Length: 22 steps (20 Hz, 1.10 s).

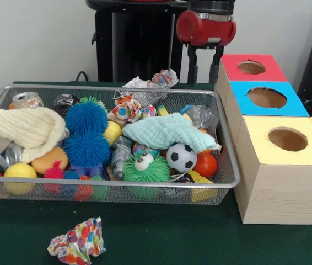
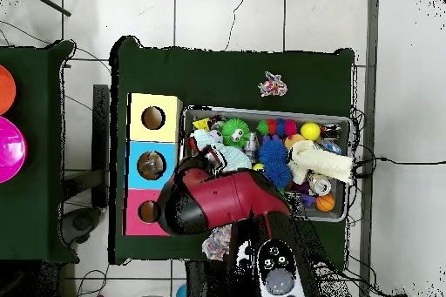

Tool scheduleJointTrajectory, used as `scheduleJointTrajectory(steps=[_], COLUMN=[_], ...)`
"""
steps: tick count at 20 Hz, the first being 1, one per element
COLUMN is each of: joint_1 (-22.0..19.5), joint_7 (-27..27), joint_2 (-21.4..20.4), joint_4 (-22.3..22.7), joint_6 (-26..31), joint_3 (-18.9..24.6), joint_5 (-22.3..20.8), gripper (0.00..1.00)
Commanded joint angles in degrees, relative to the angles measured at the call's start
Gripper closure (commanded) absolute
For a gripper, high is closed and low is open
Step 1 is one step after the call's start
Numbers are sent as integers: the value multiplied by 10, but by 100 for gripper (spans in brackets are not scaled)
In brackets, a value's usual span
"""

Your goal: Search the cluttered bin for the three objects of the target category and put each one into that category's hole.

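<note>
So the gripper (image 1: pixel 204 66) hangs behind the bin's (image 1: pixel 229 165) far corner, next to the red box (image 1: pixel 229 67). It's spread, and I can't see anything held. Which category is the target isn't shown either. If it's paper wads, one (image 1: pixel 155 80) sits right beside the gripper at the bin's far rim, another (image 1: pixel 127 108) is inside the bin just in front of that, and a third (image 1: pixel 77 242) lies out on the table, well in front of the bin. Nearest wins, I'd guess.
</note>
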Motion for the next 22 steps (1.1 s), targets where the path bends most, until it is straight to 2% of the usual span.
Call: scheduleJointTrajectory(steps=[1,9,12,15,22], joint_1=[-23,-26,-40,-44,-28], joint_7=[86,90,106,94,104], joint_2=[43,49,60,67,78], joint_4=[34,34,42,36,28], joint_6=[-23,-33,-45,-35,-36], joint_3=[-6,-7,-4,1,-15], joint_5=[-7,-2,13,8,7], gripper=[0,0,0,0,0])
